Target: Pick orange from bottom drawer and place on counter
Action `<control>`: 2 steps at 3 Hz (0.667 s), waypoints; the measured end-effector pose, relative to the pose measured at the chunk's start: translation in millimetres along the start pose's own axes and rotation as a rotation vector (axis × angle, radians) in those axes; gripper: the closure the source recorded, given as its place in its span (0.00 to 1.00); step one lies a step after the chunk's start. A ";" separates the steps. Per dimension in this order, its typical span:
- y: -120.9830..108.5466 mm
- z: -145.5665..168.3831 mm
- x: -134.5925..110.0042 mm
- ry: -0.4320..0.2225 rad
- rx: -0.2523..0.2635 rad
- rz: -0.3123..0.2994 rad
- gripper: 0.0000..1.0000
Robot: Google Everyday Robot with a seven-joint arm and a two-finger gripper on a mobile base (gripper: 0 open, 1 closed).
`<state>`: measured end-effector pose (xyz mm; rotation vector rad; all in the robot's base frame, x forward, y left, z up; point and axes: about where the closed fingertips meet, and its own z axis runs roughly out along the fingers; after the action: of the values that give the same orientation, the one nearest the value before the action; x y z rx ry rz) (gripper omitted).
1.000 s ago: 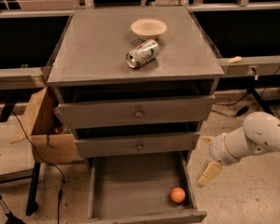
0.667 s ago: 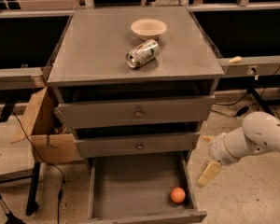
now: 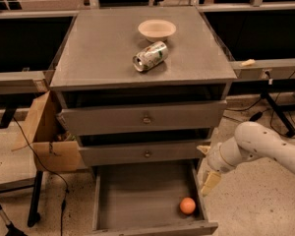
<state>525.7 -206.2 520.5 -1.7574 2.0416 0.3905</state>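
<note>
1. Camera view, only one I had: vs a sec earlier, only the arm had moved. The gripper (image 3: 209, 173) was lower and closer to the drawer, outside the bottom drawer (image 3: 137, 195), just beside its right wall and below the middle drawer's right end.
2. The arm (image 3: 265, 146) came in from the right, pose slightly changed from before. The gripper was open. It carried nothing I could see.
3. The orange (image 3: 187, 205) hadn't budged: on the drawer floor, front-right corner, near the right wall, lower than the gripper and apart from it.
4. The drawer stood pulled out and the orange was in plain sight.
5. The counter (image 3: 98, 48) looked the same, w/ a bowl (image 3: 157, 29) at the back and a can (image 3: 150, 56) on its side just in front of it.
6. My read: still moving, getting closer. Pick not started, and the reach over the wall and down was still to do.
</note>
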 end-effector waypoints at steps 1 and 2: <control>-13.6 61.4 28.2 0.012 -0.062 -0.059 0.00; -21.4 118.8 64.9 0.018 -0.140 -0.108 0.00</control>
<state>554.5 -210.3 386.5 -1.9509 1.9627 0.4957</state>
